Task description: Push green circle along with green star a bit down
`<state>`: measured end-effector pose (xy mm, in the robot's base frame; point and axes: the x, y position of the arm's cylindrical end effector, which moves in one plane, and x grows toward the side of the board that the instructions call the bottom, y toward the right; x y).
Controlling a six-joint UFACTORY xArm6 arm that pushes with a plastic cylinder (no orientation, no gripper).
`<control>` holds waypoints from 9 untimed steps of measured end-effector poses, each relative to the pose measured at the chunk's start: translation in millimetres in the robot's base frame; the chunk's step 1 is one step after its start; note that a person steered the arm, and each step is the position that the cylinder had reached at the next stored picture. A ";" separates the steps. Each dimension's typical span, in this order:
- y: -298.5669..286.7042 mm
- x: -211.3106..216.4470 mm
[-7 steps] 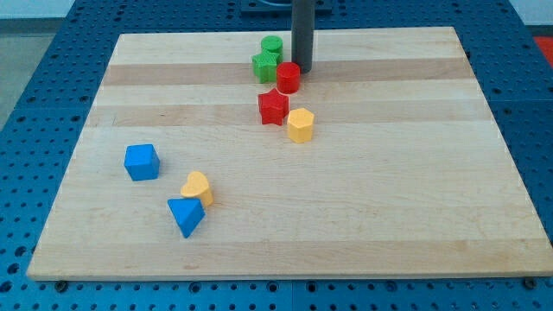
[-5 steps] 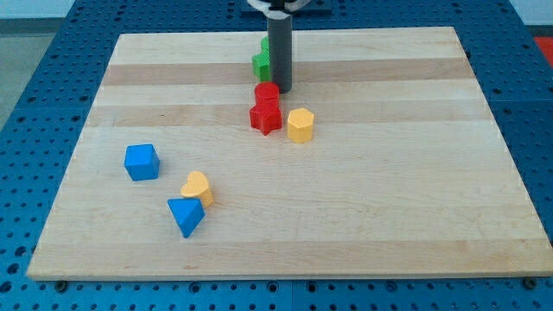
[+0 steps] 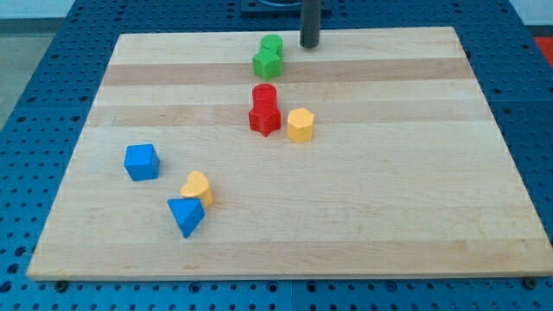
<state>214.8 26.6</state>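
The green circle (image 3: 272,45) sits near the board's top edge, touching the green star (image 3: 266,64) just below it and slightly left. My tip (image 3: 309,45) is on the board to the right of the green circle, a short gap apart from it. The rod rises out of the view's top.
A red circle (image 3: 264,94) touches a red star (image 3: 264,118) below the green pair. A yellow hexagon (image 3: 300,125) stands right of the red star. A blue cube (image 3: 142,161), a yellow heart (image 3: 197,187) and a blue triangle (image 3: 186,216) lie at lower left.
My tip moved down-left, pushing the red circle onto the red star, then moved back up and right to the board's top. The green blocks stayed put.
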 end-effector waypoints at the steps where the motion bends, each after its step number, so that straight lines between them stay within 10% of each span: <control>1: -22.3 -2.4; 9: -39.2 72.4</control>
